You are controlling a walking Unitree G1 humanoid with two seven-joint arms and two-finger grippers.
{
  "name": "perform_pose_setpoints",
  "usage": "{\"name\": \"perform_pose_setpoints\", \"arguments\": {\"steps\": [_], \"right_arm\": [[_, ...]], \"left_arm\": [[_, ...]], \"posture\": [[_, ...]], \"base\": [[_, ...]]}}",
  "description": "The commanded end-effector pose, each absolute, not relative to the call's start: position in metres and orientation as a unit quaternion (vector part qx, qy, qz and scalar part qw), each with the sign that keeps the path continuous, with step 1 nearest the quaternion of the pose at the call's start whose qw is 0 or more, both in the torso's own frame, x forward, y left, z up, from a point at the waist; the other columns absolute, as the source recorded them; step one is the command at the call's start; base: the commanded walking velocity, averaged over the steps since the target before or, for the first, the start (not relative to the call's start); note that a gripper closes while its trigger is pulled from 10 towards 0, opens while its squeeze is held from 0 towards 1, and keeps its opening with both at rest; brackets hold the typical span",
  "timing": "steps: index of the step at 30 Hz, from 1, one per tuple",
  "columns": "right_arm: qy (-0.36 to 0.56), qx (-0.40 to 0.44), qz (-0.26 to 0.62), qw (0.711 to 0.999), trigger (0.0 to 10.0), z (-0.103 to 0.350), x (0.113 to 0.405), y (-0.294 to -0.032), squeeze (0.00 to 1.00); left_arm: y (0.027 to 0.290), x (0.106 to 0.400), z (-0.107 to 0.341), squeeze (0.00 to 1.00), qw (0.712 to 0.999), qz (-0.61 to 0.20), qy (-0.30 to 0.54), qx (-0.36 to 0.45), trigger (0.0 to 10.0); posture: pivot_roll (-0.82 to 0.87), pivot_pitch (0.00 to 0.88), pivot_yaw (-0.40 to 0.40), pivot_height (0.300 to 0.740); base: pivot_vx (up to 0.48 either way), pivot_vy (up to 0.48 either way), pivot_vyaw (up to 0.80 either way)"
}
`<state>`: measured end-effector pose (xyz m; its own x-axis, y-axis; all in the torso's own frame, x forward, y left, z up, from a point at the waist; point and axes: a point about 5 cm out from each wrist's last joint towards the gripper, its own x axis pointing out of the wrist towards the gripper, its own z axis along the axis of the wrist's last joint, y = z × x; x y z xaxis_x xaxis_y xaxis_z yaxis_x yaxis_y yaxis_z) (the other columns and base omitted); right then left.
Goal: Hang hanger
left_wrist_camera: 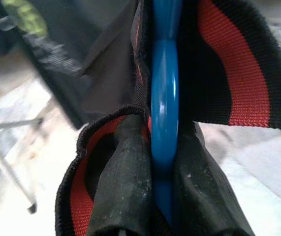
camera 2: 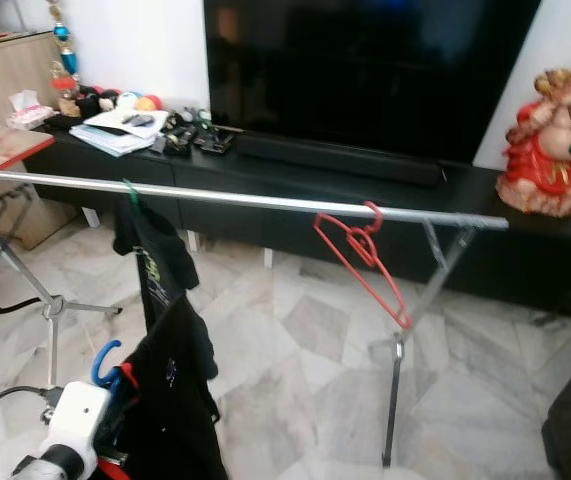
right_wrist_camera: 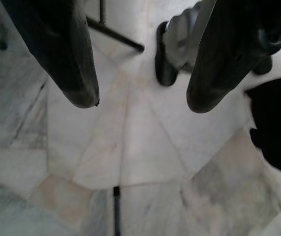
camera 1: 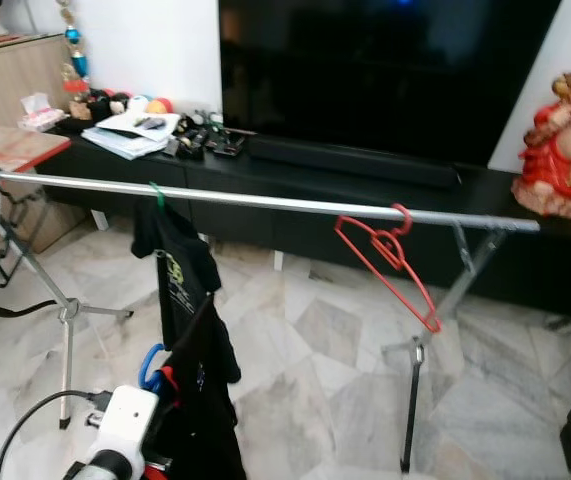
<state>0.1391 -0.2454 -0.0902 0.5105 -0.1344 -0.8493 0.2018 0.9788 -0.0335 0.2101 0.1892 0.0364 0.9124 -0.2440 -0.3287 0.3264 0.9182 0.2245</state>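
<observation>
Low by the silver clothes rail's (camera 1: 265, 200) left end, the left gripper (left_wrist_camera: 162, 196) clamps the blue plastic hanger (left_wrist_camera: 165, 113) carrying a black red-trimmed shirt (camera 1: 200, 400), likely ready for lifting onto it. The right gripper (right_wrist_camera: 138, 98) hangs idle, fingers apart.

Home living room. Big dark TV (camera 1: 385, 70) on the wall above a long low black cabinet (camera 1: 365, 200) with a soundbar (camera 1: 350, 160). Papers and small clutter (camera 1: 135, 130) on the cabinet's left end, a red and gold figurine (camera 1: 565, 150) on its right end. Marble tile floor (camera 1: 315, 370). Metal clothes rack (camera 1: 265, 200) with a red hanger (camera 1: 390, 255) and a black shirt (camera 1: 175, 270). Possibly a wooden shelf (camera 1: 15, 80) far left, blurry.
</observation>
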Motion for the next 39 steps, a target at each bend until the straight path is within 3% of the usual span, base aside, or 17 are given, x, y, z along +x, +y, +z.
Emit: {"name": "perform_pose_setpoints", "arguments": {"steps": [1,14,31,39], "right_arm": [[0.475,0.042,-0.091,0.874,10.0,-0.088,0.15,-0.238,0.0],[0.471,0.042,-0.086,0.877,10.0,-0.087,0.157,-0.233,0.0],[0.482,0.028,-0.083,0.872,10.0,-0.089,0.152,-0.234,0.0],[0.48,0.028,-0.08,0.873,10.0,-0.089,0.151,-0.233,0.0]], "left_arm": [[0.193,0.214,0.046,0.0,0.966,-0.153,0.135,0.158,10.0],[0.196,0.224,0.048,0.0,0.975,-0.101,0.124,0.153,10.0],[0.19,0.221,0.045,0.0,0.973,-0.132,0.132,0.14,10.0],[0.189,0.222,0.044,0.0,0.971,-0.14,0.134,0.14,10.0]], "posture": [[0.09,0.0,-0.017,0.74],[0.08,0.0,-0.021,0.74],[0.08,0.0,-0.023,0.74],[0.08,0.0,-0.023,0.74]], "base": [[0.0,0.0,0.0],[0.0,0.0,0.0],[0.324,0.0,0.0],[0.379,0.0,-0.44]]}}
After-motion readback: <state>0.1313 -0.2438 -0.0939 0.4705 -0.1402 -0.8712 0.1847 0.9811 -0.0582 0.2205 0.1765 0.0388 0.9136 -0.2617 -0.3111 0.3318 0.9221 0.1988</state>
